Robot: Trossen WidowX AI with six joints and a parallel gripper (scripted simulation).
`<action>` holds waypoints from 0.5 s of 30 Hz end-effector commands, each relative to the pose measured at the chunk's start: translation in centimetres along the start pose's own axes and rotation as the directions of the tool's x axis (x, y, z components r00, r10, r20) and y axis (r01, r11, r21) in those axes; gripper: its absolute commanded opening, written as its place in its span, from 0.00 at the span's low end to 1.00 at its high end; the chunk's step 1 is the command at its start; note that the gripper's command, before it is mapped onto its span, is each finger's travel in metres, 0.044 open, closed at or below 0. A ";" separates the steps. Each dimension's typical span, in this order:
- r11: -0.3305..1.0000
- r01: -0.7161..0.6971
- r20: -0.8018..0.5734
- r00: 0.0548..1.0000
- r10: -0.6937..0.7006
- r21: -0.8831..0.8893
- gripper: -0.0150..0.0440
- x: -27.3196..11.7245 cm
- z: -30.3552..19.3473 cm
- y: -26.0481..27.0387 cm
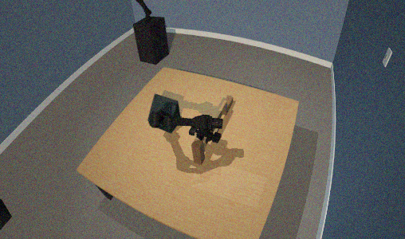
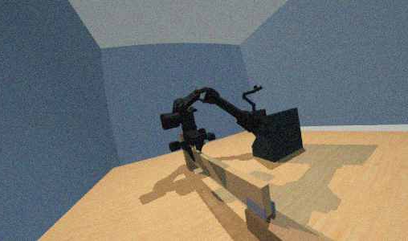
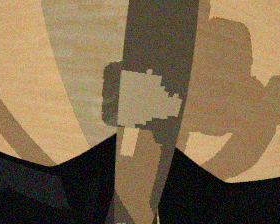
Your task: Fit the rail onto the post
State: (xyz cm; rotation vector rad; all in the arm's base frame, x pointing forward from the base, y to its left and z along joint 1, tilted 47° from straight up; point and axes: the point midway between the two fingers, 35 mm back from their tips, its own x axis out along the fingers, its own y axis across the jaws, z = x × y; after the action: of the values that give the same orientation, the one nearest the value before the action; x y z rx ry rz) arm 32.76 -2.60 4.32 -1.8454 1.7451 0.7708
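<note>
The long wooden rail (image 1: 224,106) (image 2: 239,181) (image 3: 161,30) runs from the short post to the footboard block. Its far end sits in the blue bracket (image 2: 255,210) on the low footboard block (image 2: 257,228). The rail looks raised off the table and about level. The post (image 1: 198,152) (image 2: 188,161) stands upright just beyond the rail's other end. My gripper (image 2: 197,156) (image 3: 139,139) points down and is shut on the rail close to the post, with a finger on each side. The pegs, the holes and any gap at the post are hidden.
The arm's dark base block (image 1: 163,113) (image 2: 279,134) stands on the table (image 1: 122,155) to one side of the rail. The arm arches over from it, and its shadows fall across the rail and post. A black pedestal (image 1: 151,40) stands on the floor behind the table.
</note>
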 end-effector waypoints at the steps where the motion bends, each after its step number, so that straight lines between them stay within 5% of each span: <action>1: 1.000 0.000 -0.001 1.000 0.000 0.000 0.48 0.0 0.0 0.0; 12: 1.000 0.000 -0.001 1.000 0.000 0.000 0.97 0.0 0.0 0.0; 15: 1.000 0.000 -0.001 1.000 0.000 0.000 1.00 0.0 0.0 0.0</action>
State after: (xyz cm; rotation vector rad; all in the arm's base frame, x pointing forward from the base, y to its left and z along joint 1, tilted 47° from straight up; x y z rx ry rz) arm 32.76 -2.59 4.32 -1.8455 1.7450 0.7711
